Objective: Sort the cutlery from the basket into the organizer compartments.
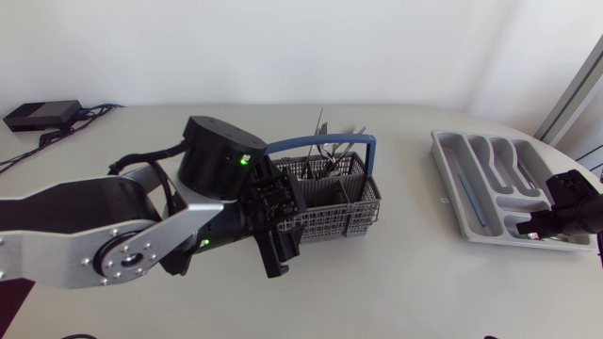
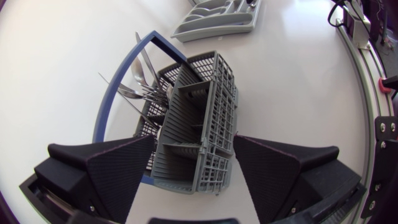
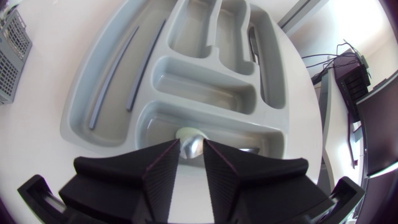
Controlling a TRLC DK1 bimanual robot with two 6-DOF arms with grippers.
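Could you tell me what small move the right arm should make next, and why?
Probably open the right gripper to release the spoon. Its bowl is pinched between the fingers, directly above the compartment of the organizer nearest the gripper, so it should drop in there.

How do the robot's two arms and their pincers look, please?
Left arm: silver-grey links, black joints, a ring of bolts, small green lights, black cables. Right arm: only a black part shows. The left pincer and right pincer are matte black, each with two broad wedge-shaped fingers.
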